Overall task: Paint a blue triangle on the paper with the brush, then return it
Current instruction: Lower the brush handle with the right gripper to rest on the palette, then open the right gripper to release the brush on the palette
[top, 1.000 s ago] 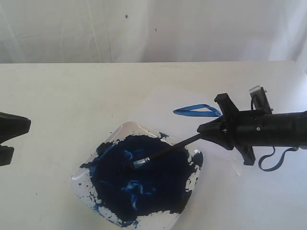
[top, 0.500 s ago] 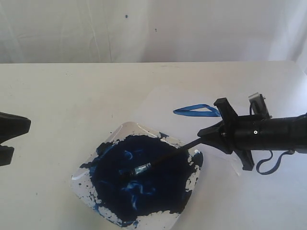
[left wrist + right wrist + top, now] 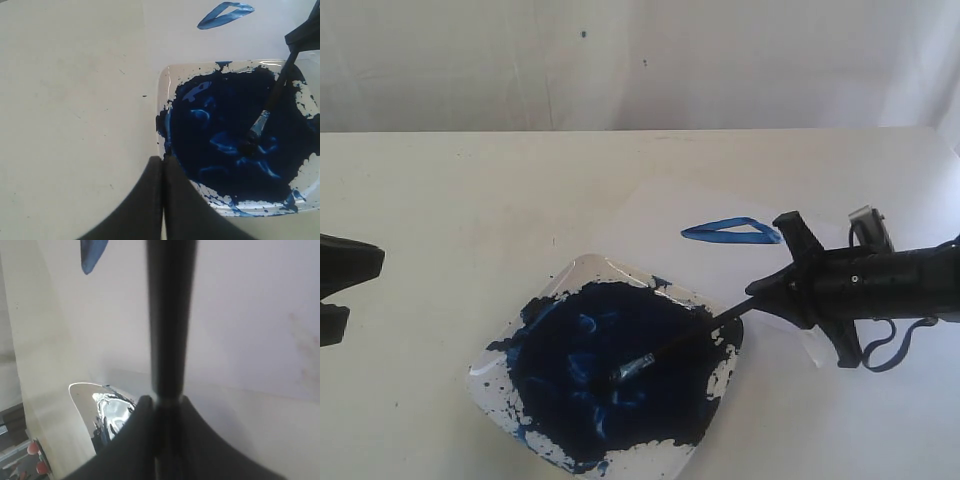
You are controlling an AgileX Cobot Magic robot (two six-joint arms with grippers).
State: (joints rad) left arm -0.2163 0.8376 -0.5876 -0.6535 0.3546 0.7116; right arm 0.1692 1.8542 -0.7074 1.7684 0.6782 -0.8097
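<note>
**Right gripper** (image 3: pixel 760 293): My jaws are closed on the upper handle of the brush (image 3: pixel 685 340). The right wrist view confirms both fingers (image 3: pixel 142 412) pressed against the handle. The gripper sits just right of the tray (image 3: pixel 570 275), above the paper (image 3: pixel 710 265).

**Brush:** It slopes down and left from my grip. The silvery ferrule lies over the tray's middle and the bristles rest in the dark blue paint (image 3: pixel 590 350).

**Left gripper** (image 3: pixel 335 300): It is at the left edge of the scene, well apart from the tray. The left wrist view shows the fingers (image 3: pixel 150 190) pressed together with nothing between them.

**Triangle** (image 3: pixel 730 238): The blue outline lies flat on the paper, beyond the tray's far right corner, just left of the right gripper.

**Tray:** It rests on the table (image 3: pixel 470 200) near the front, its floor mostly covered in paint.
</note>
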